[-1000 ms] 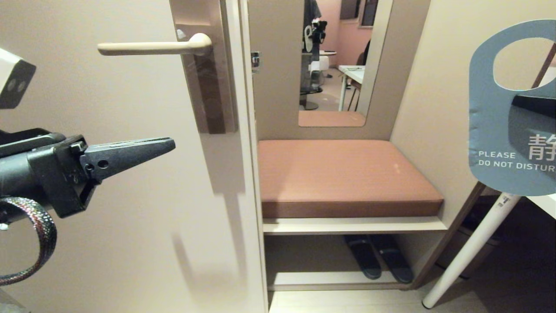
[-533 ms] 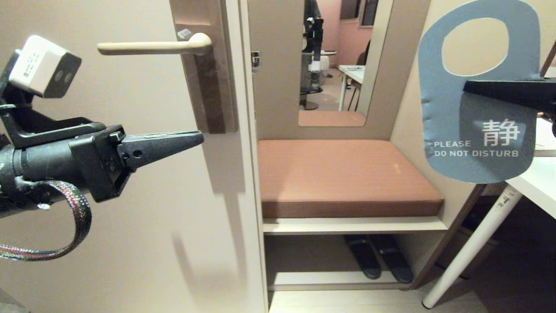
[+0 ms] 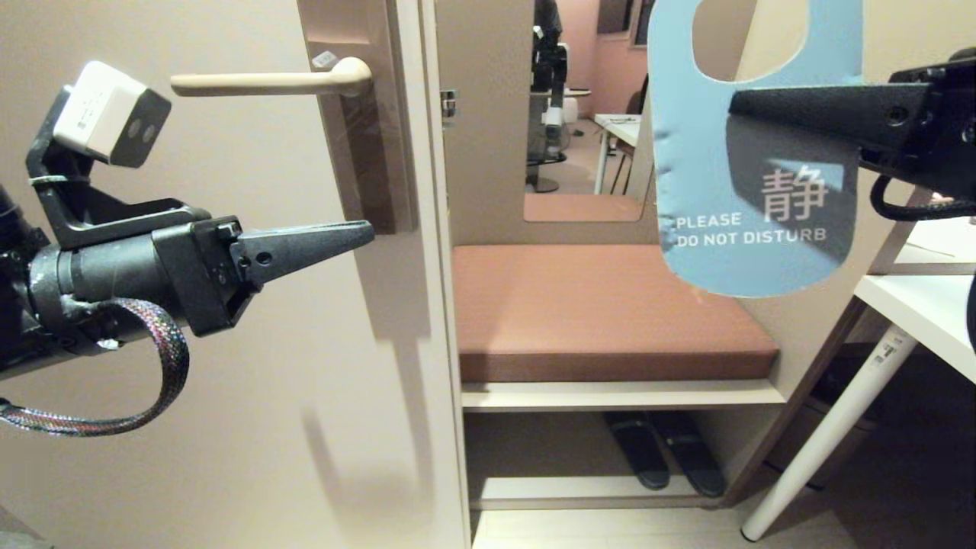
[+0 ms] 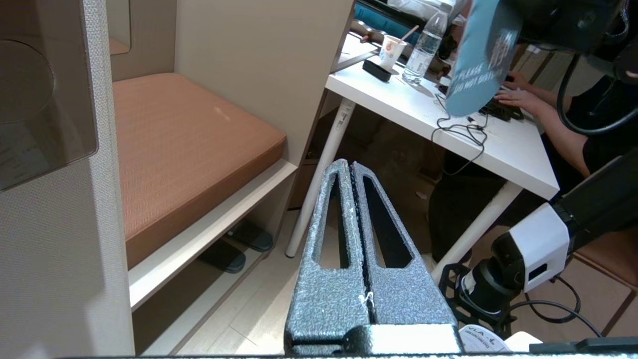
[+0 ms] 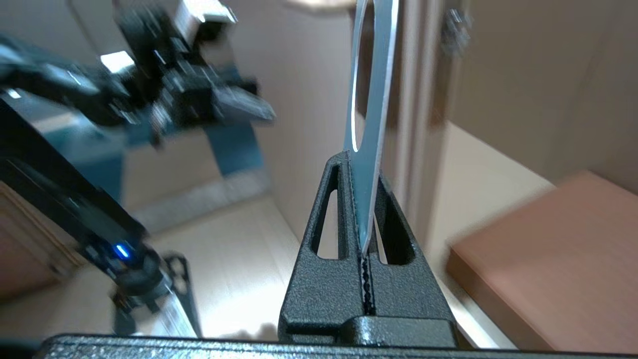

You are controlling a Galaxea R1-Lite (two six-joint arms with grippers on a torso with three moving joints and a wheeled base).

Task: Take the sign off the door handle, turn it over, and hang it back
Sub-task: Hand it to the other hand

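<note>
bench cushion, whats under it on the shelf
Under the bench cushion, a pair of dark slippers lies side by side on the lower shelf. Their front ends run back into shadow, so the rear of that space cannot be seen.

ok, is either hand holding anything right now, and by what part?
The right hand is shut on the sign, gripping the card's middle just below its oval hole, blue "DO NOT DISTURB" face toward the head camera. The left hand is shut and empty.

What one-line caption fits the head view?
Right hand holds the sign upright beside the bare door handle.
</note>
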